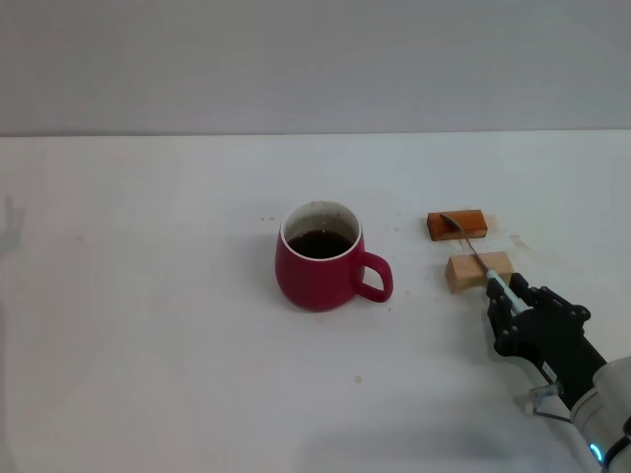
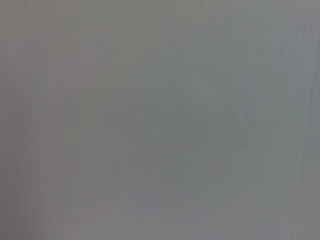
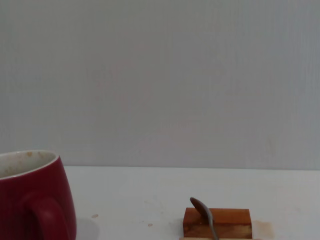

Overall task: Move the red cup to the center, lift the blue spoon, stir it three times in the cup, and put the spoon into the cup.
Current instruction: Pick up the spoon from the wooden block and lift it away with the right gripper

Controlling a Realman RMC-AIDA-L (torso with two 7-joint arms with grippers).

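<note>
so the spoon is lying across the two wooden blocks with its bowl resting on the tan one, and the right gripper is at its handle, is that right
Nearly. The head view shows the blue spoon across both blocks, but its bowl rests on the orange-brown block, not the tan block. The right gripper is at its handle.

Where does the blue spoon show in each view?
Head view: blue spoon lies across two wooden blocks, right of the red cup; the right gripper is at its handle.
Left wrist view: absent.
Right wrist view: its bowl and part of its stem show, on the orange-brown block.
Shared landmark: that block.
</note>
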